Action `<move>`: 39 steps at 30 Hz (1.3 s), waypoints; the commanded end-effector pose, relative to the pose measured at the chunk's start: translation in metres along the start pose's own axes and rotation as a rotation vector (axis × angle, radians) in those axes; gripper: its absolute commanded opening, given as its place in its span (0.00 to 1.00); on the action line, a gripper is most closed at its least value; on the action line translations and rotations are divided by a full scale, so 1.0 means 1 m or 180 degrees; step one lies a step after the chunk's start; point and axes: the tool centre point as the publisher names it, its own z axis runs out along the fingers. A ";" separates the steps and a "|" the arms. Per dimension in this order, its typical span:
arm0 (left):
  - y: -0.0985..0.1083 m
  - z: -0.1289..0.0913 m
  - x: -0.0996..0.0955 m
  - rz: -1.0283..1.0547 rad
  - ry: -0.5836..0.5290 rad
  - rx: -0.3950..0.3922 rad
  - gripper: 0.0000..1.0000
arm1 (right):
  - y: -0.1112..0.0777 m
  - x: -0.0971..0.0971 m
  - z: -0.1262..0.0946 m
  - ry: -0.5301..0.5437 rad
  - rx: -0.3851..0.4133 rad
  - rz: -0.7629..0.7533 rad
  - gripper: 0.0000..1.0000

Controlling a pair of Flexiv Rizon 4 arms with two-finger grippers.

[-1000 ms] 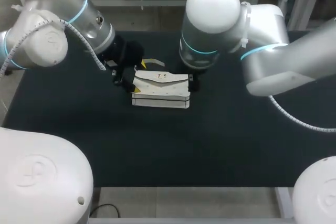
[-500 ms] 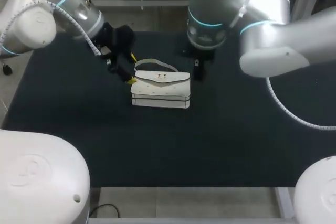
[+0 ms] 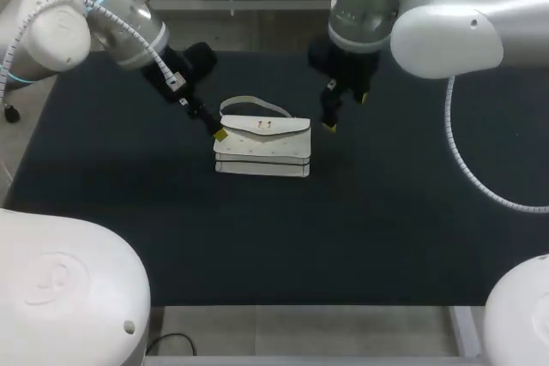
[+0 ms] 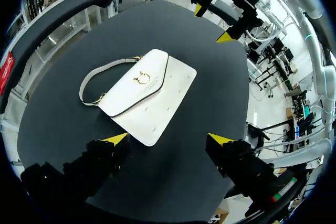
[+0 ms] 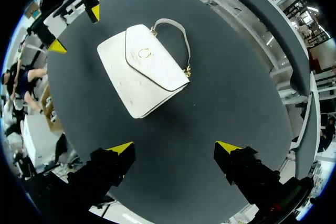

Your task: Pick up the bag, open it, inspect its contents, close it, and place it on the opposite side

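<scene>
Bag: the white flap bag [image 3: 262, 147] lies flat near the middle of the black table [image 3: 386, 229]. Its flap is down, and its handle [image 3: 249, 102] lies on the table toward 12 o'clock.
Clasp: it's only a small mark from above. The left wrist view shows it plainly as a gold clasp [image 4: 140, 78] on the flap, and the right wrist view [image 5: 144, 53] shows it too.
Left jaws: they sit at the bag's 10 o'clock in the head view, one yellow tip [image 3: 220, 135] right at the bag's corner. From above I cannot tell whether it touches. The left wrist view shows them spread wide, with a corner of the bag [image 4: 142, 93] poking in between, just beside one tip and pinched by nothing.
Right jaws: they're at the bag's 2 o'clock, apart from it, one tip [image 3: 328, 126] clear from above. The right wrist view shows them spread wide over bare table, with the bag [image 5: 142, 69] ahead.
Cross-check: each wrist view catches the other arm's yellow tips [image 4: 226, 38] [image 5: 56, 46] beyond the bag, also parted.
</scene>
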 end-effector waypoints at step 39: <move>0.002 0.019 -0.044 -0.2764 0.1175 0.1386 1.00 | 0.010 -0.003 0.033 0.1823 -0.0503 0.2971 1.00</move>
